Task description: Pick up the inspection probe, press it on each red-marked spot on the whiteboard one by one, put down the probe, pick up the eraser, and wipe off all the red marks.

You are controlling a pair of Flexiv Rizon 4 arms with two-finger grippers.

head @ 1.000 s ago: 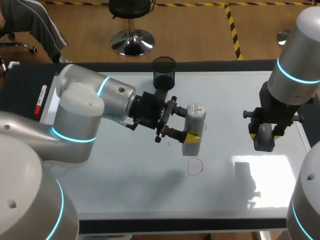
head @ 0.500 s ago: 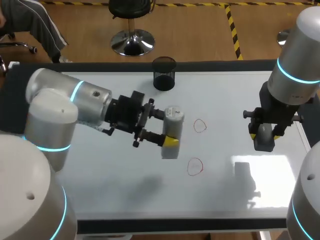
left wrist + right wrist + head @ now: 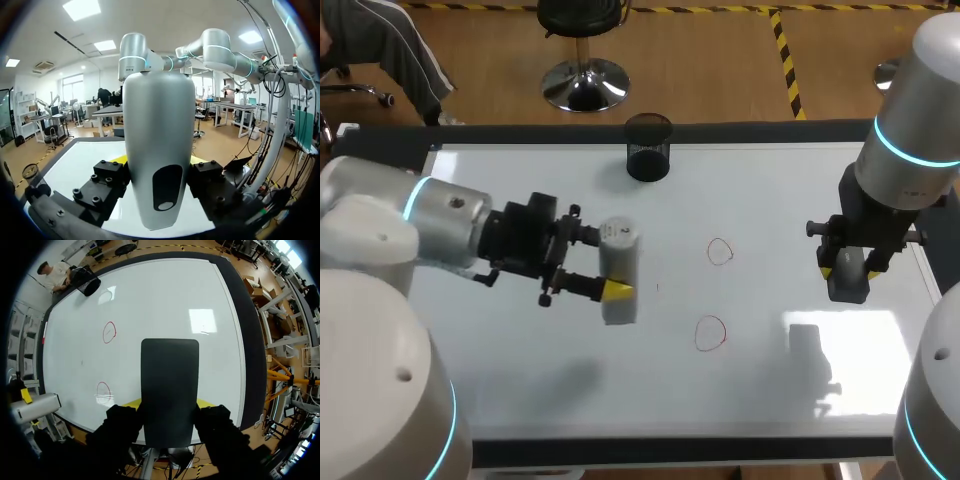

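Right, left gripper [image 3: 605, 262] first: it sits over the left half of the whiteboard [image 3: 770, 200], its two fingers clamped from either side on the inspection probe [image 3: 619, 268]; the left wrist view confirms it, with the pale grey probe [image 3: 159, 150] filling the gap in the left gripper [image 3: 159, 162] and a yellow tip peeking out on each side. The probe is well to the left of both red marks and touches neither; the farther red circle [image 3: 720, 251] and the nearer red circle [image 3: 710, 333] both read as complete outlines on the board. Over on my right, the right gripper [image 3: 845, 268] hangs near the board's right edge, closed on the eraser [image 3: 850, 280]; from the right wrist view the dark eraser [image 3: 170, 390] stands between the fingers of the right gripper [image 3: 167, 404], and ahead of it lie the whiteboard [image 3: 175, 300], the farther red circle [image 3: 109, 332] and the nearer red circle [image 3: 103, 388]. At the far edge, mid-board, stands a black mesh cup [image 3: 648, 147]; I also catch the mesh cup [image 3: 87, 284] from the right wrist.
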